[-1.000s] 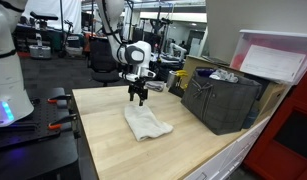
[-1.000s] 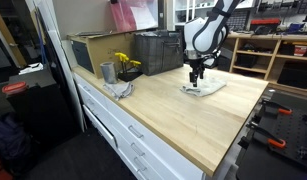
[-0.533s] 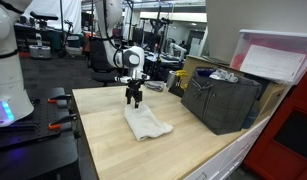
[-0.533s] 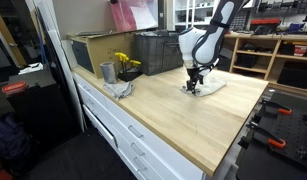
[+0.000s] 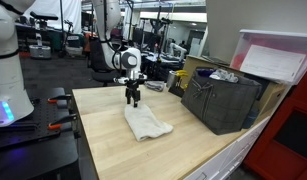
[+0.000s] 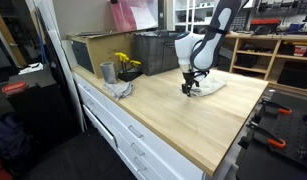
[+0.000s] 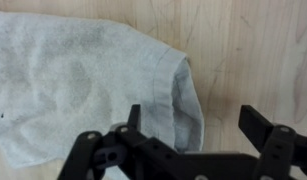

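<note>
- The hand (image 7: 193,120) is spread wide with nothing between its fingers. It hangs over one end of a towel (image 7: 83,90).
- In the wrist view one finger (image 7: 133,115) stands over the cloth and the other over bare wood. The towel's rolled edge runs between them.
- The towel (image 5: 146,123) lies flat on the wooden desk (image 5: 103,150), out in the open part of the top. It is well apart from the dark bin (image 5: 221,100) at the back.
- In both exterior views the hand (image 6: 187,90) sits low over the end of the towel (image 6: 205,86). Whether it touches the cloth cannot be told.
- The towel is pale grey-white, with a soft knit or terry look. It is folded into a rough oblong, with faint creases and one thick, turned-over edge.
- It will probably be light, limp and easy to pinch. It would sag and unfold when lifted, and could drag on the wood rather than slide cleanly.
- The thick rolled edge looks the best place to grip. It gives more cloth to pinch than the flat middle.
- Further along the desk (image 6: 173,125) stand a metal cup (image 6: 107,72), yellow flowers (image 6: 125,63) and a crumpled cloth (image 6: 119,89), all well away from the hand.
</note>
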Action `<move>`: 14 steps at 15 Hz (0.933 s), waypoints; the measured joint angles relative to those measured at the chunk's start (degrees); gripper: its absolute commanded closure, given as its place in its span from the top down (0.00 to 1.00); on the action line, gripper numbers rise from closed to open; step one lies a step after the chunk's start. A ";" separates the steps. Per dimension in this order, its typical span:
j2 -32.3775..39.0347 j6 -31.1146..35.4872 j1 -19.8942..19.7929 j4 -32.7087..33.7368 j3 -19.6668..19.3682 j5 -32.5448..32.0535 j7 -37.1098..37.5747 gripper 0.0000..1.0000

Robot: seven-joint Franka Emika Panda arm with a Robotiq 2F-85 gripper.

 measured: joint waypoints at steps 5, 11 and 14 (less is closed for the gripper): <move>3.28 6.22 5.76 0.04 -7.30 -4.89 5.07 0.74; 7.82 10.21 14.32 0.02 -16.40 -6.24 9.00 0.36; 9.09 10.21 16.36 0.00 -18.49 -4.98 9.61 0.14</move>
